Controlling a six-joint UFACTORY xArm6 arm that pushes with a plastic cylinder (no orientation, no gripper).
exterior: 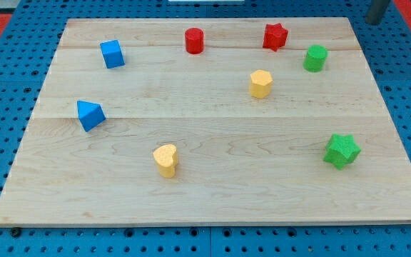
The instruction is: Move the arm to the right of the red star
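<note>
Looking across the board [212,193], we find the red star [275,36] near the upper edge, right of centre. A green cylinder [315,58] sits just beside it, lower right, and a yellow hexagon [260,83] lies below it, slightly left. A red cylinder [194,41] stands well to the star's left on the same row.

Our rod [377,11] shows only as a dark stub at the upper right corner of the frame, off the board; our tip itself cannot be made out, so we cannot tell exactly where it rests. It has no jaws and holds nothing.

We judge the move not yet done: the rod is far to the star's upper right, and the target spot is the bare wood directly right of the star, above the green cylinder. Coming from the upper right suits us, since that path seems to pass no block.

Other blocks are well apart: blue cube [112,54], blue triangle [90,115], yellow heart [166,160], green star [342,150].
</note>
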